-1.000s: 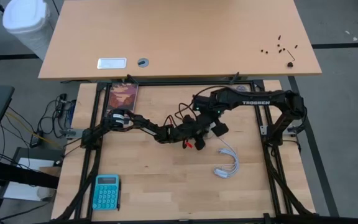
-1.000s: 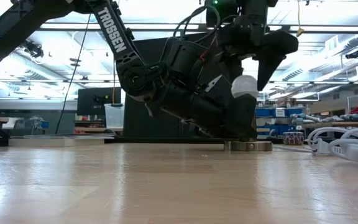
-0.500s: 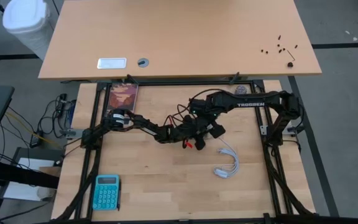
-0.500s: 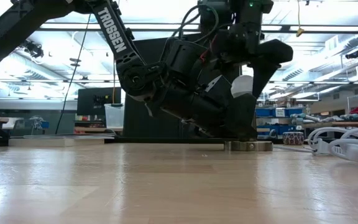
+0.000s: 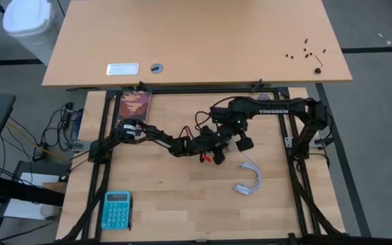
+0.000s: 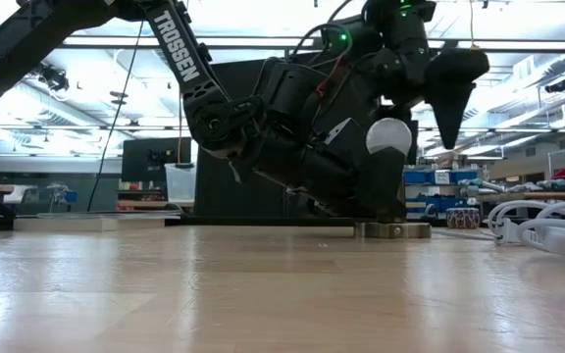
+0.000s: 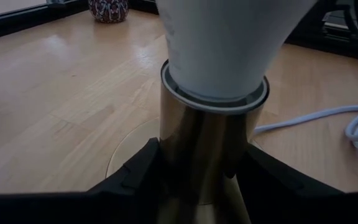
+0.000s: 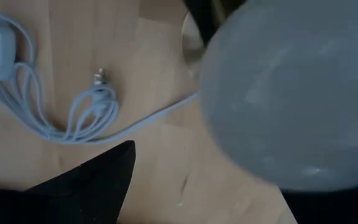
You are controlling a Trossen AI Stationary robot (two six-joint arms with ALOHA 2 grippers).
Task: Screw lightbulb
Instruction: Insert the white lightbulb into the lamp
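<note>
I am seeing the lightbulb (image 6: 389,136) standing in the brass socket (image 7: 205,163), my left gripper (image 7: 197,180) clamping that socket, my right gripper (image 6: 430,98) hanging spread apart over the bulb.

A light wooden butcher-block table (image 5: 175,197) framed by black metal rails carries a teal pocket calculator (image 5: 116,209) near its front left corner and a book with a reddish illustrated cover (image 5: 135,107) at its back left edge. A coiled white power cable with a plug (image 5: 248,178) lies right of centre, and its cord runs to a round brass-coloured lamp socket base (image 6: 391,229) standing on the wood near the middle. A small patterned round object (image 5: 263,99) sits at the back right edge.
</note>
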